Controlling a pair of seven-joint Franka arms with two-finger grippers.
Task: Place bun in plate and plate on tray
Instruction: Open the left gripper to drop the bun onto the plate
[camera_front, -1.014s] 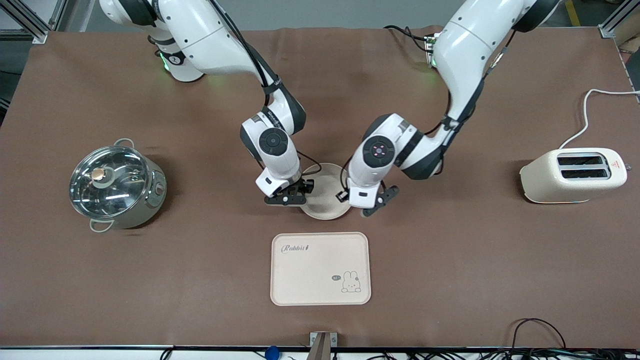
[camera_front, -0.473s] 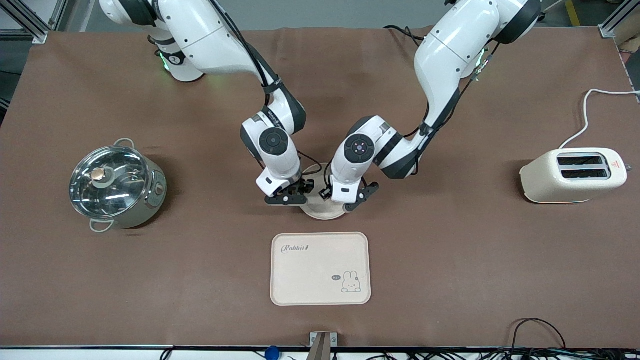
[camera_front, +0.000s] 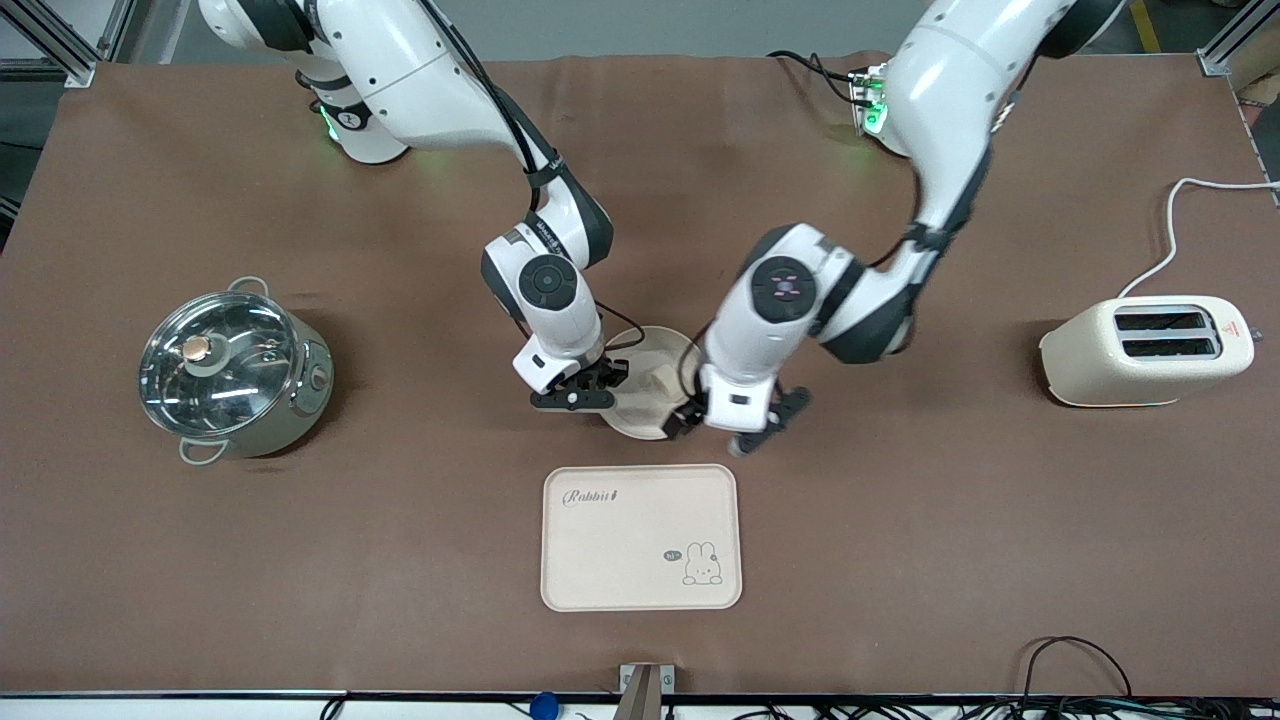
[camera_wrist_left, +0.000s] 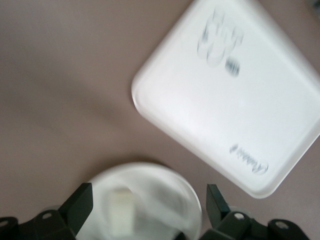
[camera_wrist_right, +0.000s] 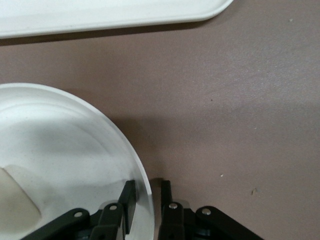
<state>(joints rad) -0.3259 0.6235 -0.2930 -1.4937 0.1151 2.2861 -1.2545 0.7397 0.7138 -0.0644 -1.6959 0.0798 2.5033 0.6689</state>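
The bun (camera_front: 660, 380) lies in the round cream plate (camera_front: 640, 415), and also shows in the left wrist view (camera_wrist_left: 121, 210) and the right wrist view (camera_wrist_right: 15, 202). My right gripper (camera_front: 607, 388) is closing on the plate's rim (camera_wrist_right: 100, 130) at the right arm's end; its fingers (camera_wrist_right: 129, 197) straddle the rim. My left gripper (camera_front: 725, 428) is open and empty, up over the plate's edge at the left arm's end, its fingers (camera_wrist_left: 80, 205) spread wide above the plate (camera_wrist_left: 170, 200). The tray (camera_front: 641, 537) lies nearer the front camera than the plate, and shows in both wrist views (camera_wrist_left: 235, 95) (camera_wrist_right: 100, 12).
A steel pot with a glass lid (camera_front: 235, 375) stands toward the right arm's end of the table. A cream toaster (camera_front: 1145, 350) with a white cord (camera_front: 1170, 230) stands toward the left arm's end.
My left gripper went over the plate, let go of the bun there, and has drawn back up. The right gripper has stayed on the rim.
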